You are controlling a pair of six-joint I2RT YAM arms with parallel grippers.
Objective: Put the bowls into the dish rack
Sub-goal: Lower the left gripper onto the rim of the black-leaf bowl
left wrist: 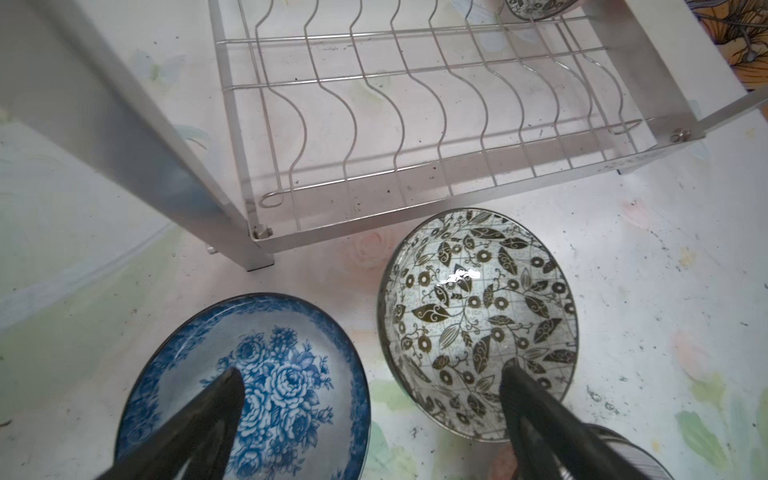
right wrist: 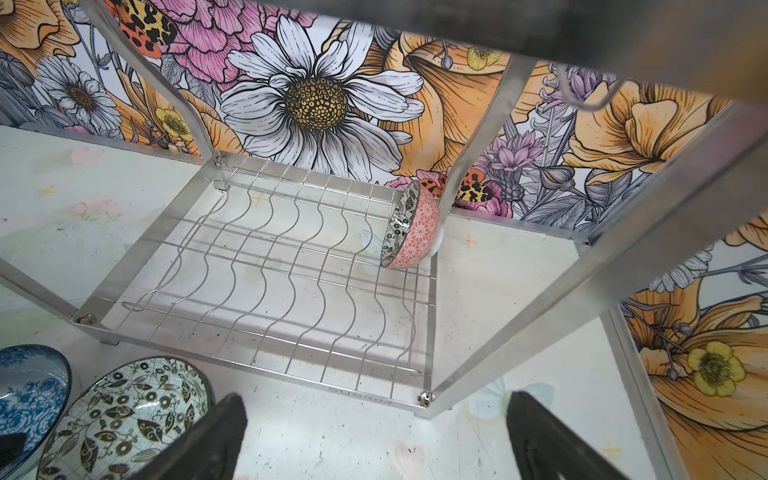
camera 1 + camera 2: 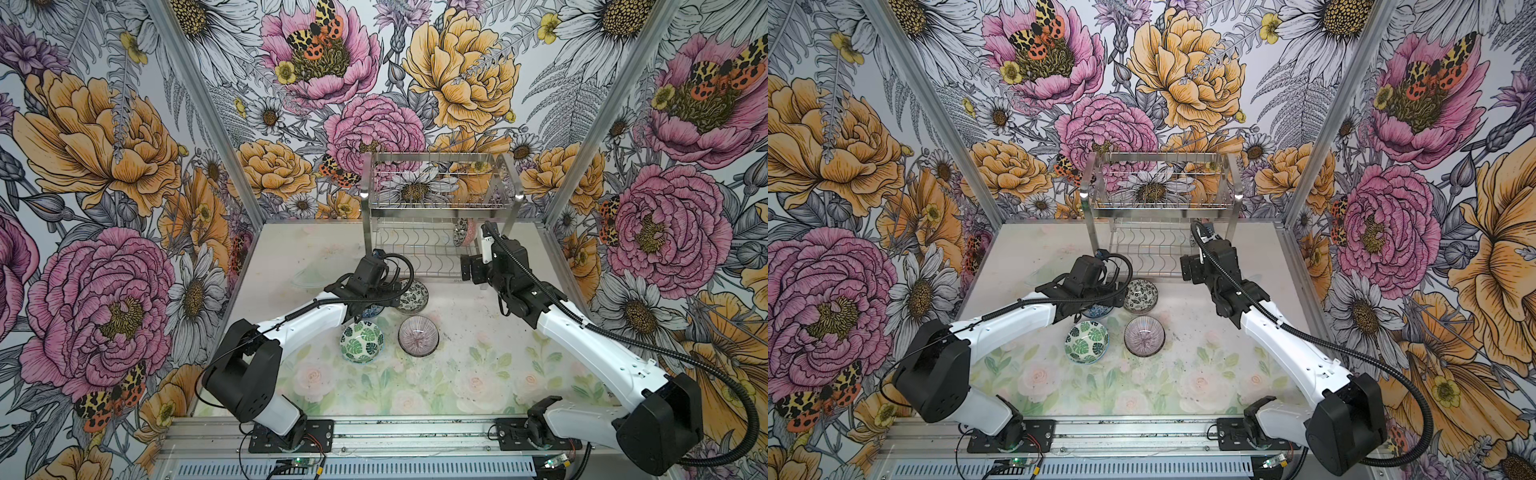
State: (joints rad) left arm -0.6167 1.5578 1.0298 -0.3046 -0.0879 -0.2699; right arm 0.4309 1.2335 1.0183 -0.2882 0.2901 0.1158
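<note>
One marking found. Right wrist view, lower centre of frame: stamped characters (image 2: pixel 360 390) on the flat front rail (image 2: pixel 249 362) of the two-tier stainless steel wire dish rack (image 2: pixel 540 301), seen upside down, appearing to read SUS304. Left wrist view, right of frame: the same rail bears a faint stamp (image 1: pixel 623 161), illegible. In a top view, centre: that stamp (image 3: pixel 459 281) is too small to read

Pink bowl (image 2: pixel 417 227) stands on edge in the dish rack (image 3: pixel 366 237); four bowls (image 3: pixel 362 341) sit upright before it.
</note>
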